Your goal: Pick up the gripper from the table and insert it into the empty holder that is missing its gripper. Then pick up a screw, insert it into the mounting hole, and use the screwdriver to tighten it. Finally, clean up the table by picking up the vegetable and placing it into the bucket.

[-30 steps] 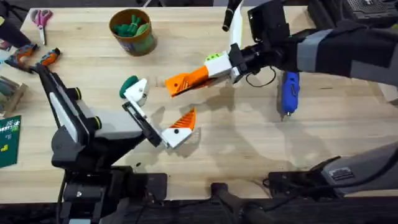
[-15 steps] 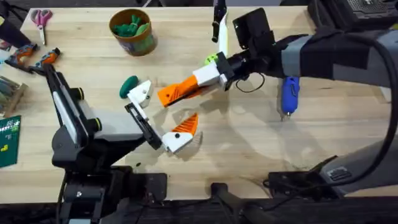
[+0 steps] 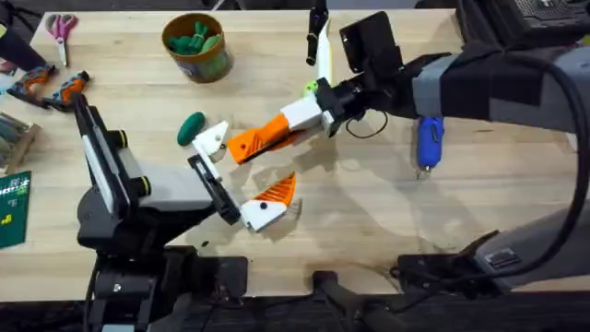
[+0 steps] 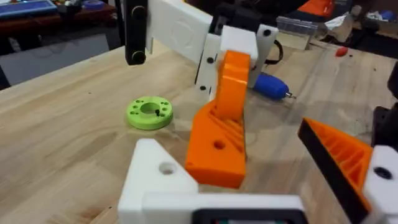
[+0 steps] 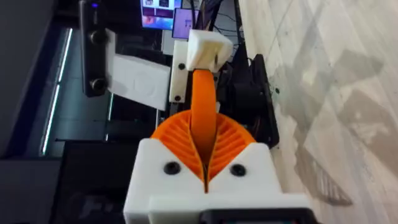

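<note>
Your right end effector (image 3: 297, 118) is clamped on the gripper (image 3: 258, 140), its tip just beside the holder (image 3: 210, 139) on your left end effector (image 3: 235, 175), whose fingers stand apart. Come in tilted and it could jam or slip.

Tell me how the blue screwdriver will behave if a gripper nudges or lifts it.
The screwdriver lies on its side on the table; its cylindrical body would probably roll if pushed sideways. It looks rigid, so it likely won't flex. Its smooth casing might slip between the fingers, and the thin tip seems the most delicate part.
</note>
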Robot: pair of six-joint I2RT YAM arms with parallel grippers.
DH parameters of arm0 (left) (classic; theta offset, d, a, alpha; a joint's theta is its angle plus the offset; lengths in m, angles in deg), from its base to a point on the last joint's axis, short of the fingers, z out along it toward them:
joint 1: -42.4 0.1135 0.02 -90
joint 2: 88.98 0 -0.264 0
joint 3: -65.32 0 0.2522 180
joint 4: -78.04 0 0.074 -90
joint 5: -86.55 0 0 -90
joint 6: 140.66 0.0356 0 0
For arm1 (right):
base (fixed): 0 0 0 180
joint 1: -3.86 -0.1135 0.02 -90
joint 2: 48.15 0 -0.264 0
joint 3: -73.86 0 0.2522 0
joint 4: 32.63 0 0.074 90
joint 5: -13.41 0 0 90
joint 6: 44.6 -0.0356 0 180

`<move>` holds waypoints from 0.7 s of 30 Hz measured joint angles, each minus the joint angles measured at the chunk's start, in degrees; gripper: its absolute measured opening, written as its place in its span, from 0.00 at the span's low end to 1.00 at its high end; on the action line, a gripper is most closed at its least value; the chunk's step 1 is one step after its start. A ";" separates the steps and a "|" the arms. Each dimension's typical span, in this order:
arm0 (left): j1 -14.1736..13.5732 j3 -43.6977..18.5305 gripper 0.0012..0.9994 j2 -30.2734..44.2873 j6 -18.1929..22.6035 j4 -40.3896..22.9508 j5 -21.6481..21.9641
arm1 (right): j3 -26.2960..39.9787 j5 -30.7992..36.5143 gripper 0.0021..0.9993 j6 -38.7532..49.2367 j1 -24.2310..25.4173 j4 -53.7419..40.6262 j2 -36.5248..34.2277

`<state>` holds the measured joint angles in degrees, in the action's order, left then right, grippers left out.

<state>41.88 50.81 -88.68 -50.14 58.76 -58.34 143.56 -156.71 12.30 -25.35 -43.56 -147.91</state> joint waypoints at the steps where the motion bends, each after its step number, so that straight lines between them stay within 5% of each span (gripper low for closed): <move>1: 0.00 0.00 0.99 0.02 0.00 -0.02 -0.14 | 0.00 0.22 0.01 -0.25 -0.08 0.03 0.00; 21: 0.00 0.00 0.99 0.00 0.00 -0.42 -2.78 | 0.00 2.30 0.01 -4.42 -0.90 1.60 0.00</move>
<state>41.88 50.81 -88.69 -50.14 58.34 -61.12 143.56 -154.41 7.88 -26.25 -41.96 -147.91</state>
